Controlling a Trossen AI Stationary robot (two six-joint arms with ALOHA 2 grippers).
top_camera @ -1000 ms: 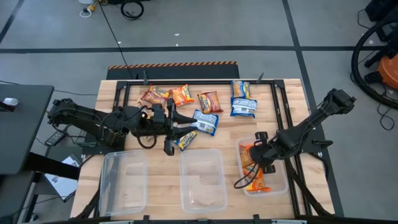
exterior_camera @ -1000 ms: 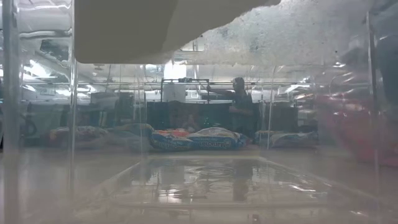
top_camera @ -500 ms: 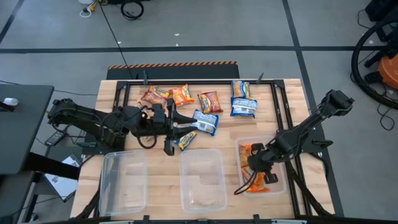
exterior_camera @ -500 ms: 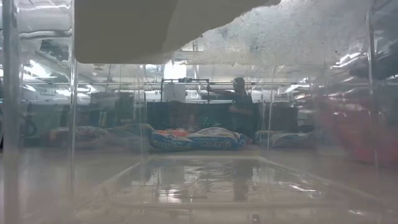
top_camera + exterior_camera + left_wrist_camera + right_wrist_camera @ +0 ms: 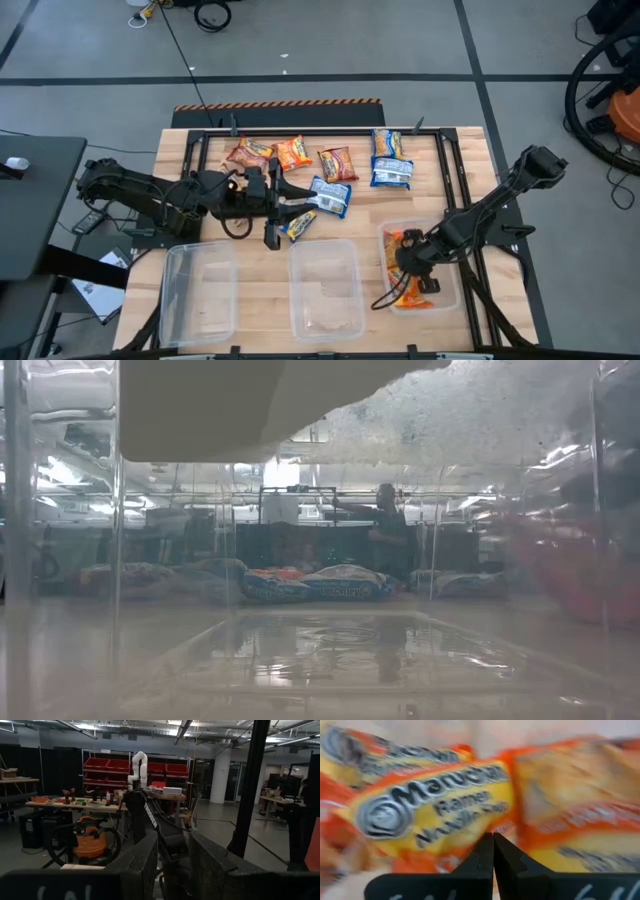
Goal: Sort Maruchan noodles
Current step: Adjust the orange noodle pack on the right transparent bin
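Several Maruchan packets lie flat along the far half of the table: a dark red one (image 5: pixel 245 152), orange ones (image 5: pixel 292 152) (image 5: pixel 337 163), and blue-and-white ones (image 5: pixel 390 143) (image 5: pixel 391 173) (image 5: pixel 330 195). A small packet (image 5: pixel 298 226) lies beside my left gripper (image 5: pixel 297 203). That gripper is open and lies level over the table's middle, pointing right at the blue packet. My right gripper (image 5: pixel 406 270) is shut and reaches down into the right clear bin (image 5: pixel 452 290). Orange packets (image 5: pixel 440 805) fill its wrist view just beyond the fingertips. My right gripper points down at the orange packets (image 5: pixel 412 292) in the right bin with its fingers shut and nothing between them. Whether the fingertips (image 5: pixel 485 851) touch the packets, I cannot tell.
Three clear bins stand along the near edge: the left bin (image 5: pixel 198 290), the middle bin (image 5: pixel 325 288) and the right one. A dark frame rail (image 5: pixel 300 131) borders the table's far side. A dark cable (image 5: pixel 383 297) loops beside the right bin. The low view looks through a bin wall.
My right gripper has moved toward the near edge and slightly left, going deeper over the orange packets in the right bin. Its fingers have stayed shut.
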